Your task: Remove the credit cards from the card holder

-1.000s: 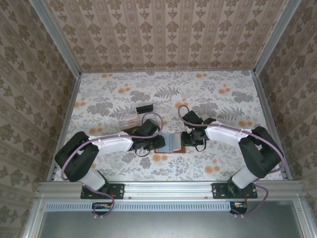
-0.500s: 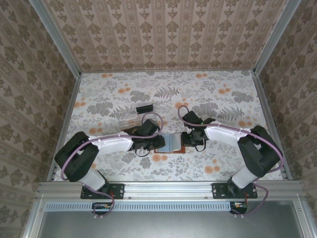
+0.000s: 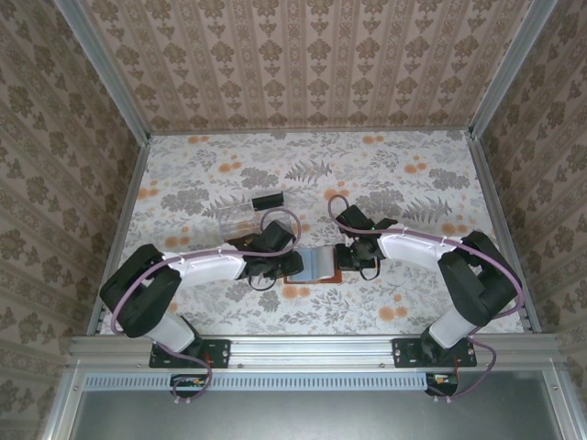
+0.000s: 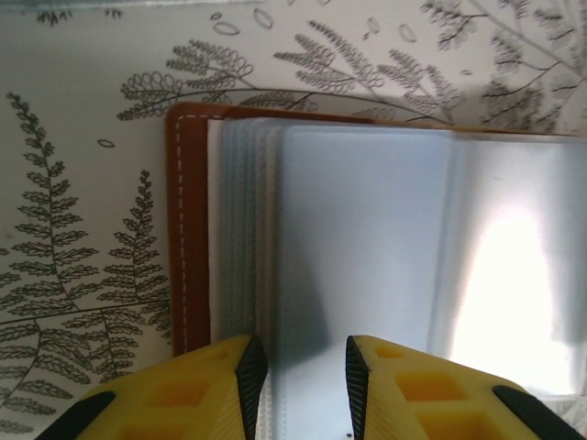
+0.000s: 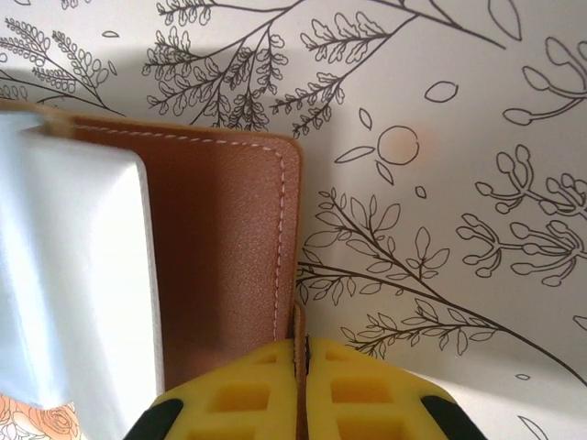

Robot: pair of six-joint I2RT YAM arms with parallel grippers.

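Beige wallpaper [image 3: 303,64] with striped damask motifs covers the back and side walls. Aluminium posts [image 3: 101,64] run up the corners. The table [image 3: 413,174] wears a pale cloth printed with grey ferns and orange blossoms, evenly lit. A metal rail [image 3: 312,348] edges its near side.

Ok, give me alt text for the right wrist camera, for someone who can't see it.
The right gripper is pinched shut on the edge of the brown leather card holder. Its pale plastic sleeves sit at the picture's left edge; the table is leaf-patterned.

Soft light; glare on card holder [image 4: 385,247]
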